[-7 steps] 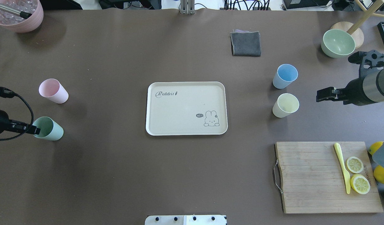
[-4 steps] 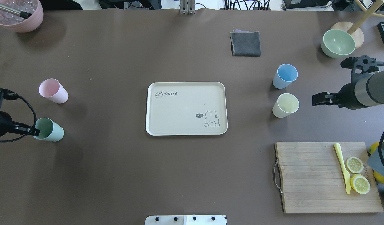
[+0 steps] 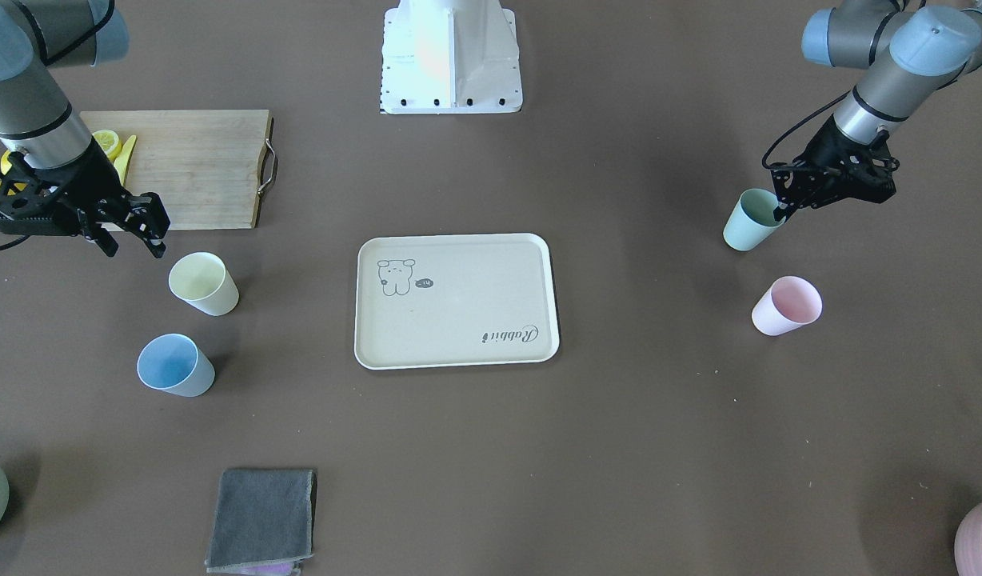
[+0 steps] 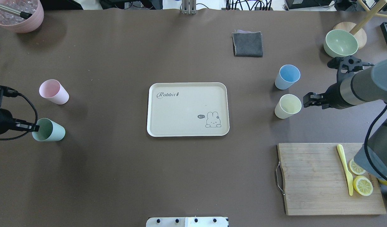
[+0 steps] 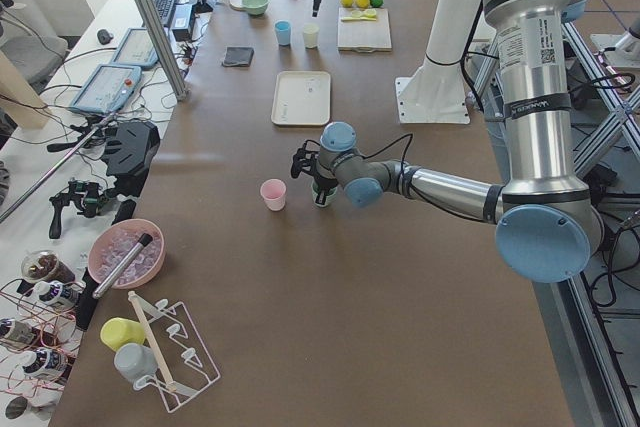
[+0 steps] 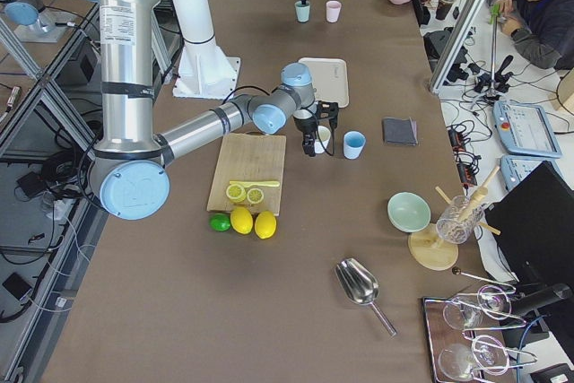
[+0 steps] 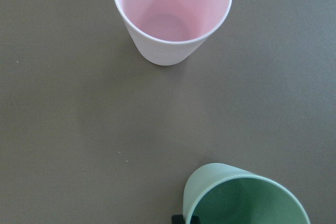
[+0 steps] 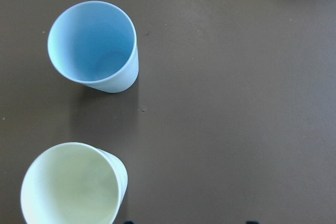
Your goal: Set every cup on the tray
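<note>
Seen from the front, the pale yellow cup (image 3: 205,286) lies just lower right of the open right hand (image 3: 133,240); the left hand (image 3: 780,210) grips the mint green cup (image 3: 745,224) by its rim.

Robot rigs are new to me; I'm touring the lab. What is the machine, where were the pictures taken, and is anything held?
Two robot arms with two-finger grippers work at a table. Cameras look from behind-above, across the table, both ends and each wrist. A cream tray lies mid-table, no cup on it. The left gripper straddles the mint green cup's rim; it grips the cup. The right gripper, open, is beside the pale yellow cup. The pink cup and blue cup stand untouched.
</note>
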`<action>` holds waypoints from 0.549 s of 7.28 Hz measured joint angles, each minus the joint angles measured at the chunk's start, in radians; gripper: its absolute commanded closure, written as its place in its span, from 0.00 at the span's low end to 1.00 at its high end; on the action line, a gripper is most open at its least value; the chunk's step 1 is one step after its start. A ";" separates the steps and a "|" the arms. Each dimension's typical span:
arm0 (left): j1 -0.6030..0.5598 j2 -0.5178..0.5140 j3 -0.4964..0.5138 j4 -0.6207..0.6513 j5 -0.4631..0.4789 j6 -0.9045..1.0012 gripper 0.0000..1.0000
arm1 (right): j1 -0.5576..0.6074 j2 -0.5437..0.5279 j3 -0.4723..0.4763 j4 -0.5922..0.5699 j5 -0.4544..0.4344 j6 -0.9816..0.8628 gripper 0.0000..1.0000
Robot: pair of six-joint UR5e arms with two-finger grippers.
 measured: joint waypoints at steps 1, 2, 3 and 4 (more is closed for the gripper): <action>-0.004 -0.006 -0.036 0.021 -0.003 -0.003 1.00 | 0.000 0.028 -0.003 -0.035 0.010 -0.002 0.36; -0.007 -0.041 -0.081 0.093 -0.005 -0.006 1.00 | -0.001 0.042 -0.006 -0.051 0.013 -0.003 0.36; -0.010 -0.120 -0.126 0.225 -0.006 -0.008 1.00 | -0.002 0.050 -0.013 -0.057 0.014 -0.002 0.34; -0.010 -0.245 -0.156 0.402 -0.005 -0.014 1.00 | -0.002 0.054 -0.024 -0.056 0.015 -0.003 0.33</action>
